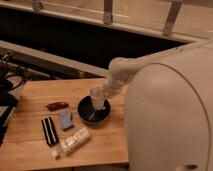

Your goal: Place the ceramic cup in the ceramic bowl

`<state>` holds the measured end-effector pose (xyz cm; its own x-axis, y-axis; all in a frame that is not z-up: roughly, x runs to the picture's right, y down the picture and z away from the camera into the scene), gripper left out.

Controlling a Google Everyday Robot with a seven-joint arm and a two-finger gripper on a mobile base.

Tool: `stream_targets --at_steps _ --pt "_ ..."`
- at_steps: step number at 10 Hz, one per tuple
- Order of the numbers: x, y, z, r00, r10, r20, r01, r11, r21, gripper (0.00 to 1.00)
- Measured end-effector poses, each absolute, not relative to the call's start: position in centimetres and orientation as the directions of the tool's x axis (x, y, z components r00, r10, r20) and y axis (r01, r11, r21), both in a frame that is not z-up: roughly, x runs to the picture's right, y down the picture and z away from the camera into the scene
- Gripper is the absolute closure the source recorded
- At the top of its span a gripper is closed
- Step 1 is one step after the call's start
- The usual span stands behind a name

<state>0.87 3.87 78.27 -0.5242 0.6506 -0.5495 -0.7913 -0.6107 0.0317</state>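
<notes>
A white ceramic cup [96,97] stands upright over the inside of a dark ceramic bowl [90,115] in the middle of the wooden table [30,97]. I cannot tell whether the cup's base touches the bowl's floor. My gripper [104,92] comes in from the right at the end of the white arm [125,67] and is shut on the cup's right side near the rim. The arm hides the far right rim of the bowl.
Left of the bowl lie a reddish-brown bar [57,105], a blue packet [66,120], a black flat item [48,131] and a clear bottle [74,141]. My white body [170,115] fills the right side. Dark cables [9,82] hang at the table's left edge.
</notes>
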Motion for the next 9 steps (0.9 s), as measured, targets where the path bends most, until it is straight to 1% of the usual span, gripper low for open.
stream_targets --at_steps 2,4,5,6,7,8,9 --pt "1.0 4.9 80.5 -0.546 0.607 -0.577 -0.766 -0.64 0.052 0.68" --pt "0.3 5.9 81.9 -0.547 0.575 -0.609 -0.751 -0.658 0.053 0.51" --pt "0.2 6.3 82.0 -0.54 0.577 -0.612 -0.757 -0.651 0.055 0.47" --pt "0.0 6.2 81.7 -0.534 0.588 -0.608 -0.765 -0.641 0.053 0.49" --pt "-0.2 5.8 81.2 -0.53 0.595 -0.604 -0.77 -0.636 0.049 0.54" --pt "-0.1 5.3 81.0 -0.532 0.595 -0.602 -0.768 -0.639 0.048 0.53" --pt "0.1 5.3 81.0 -0.535 0.592 -0.603 -0.766 -0.64 0.051 0.47"
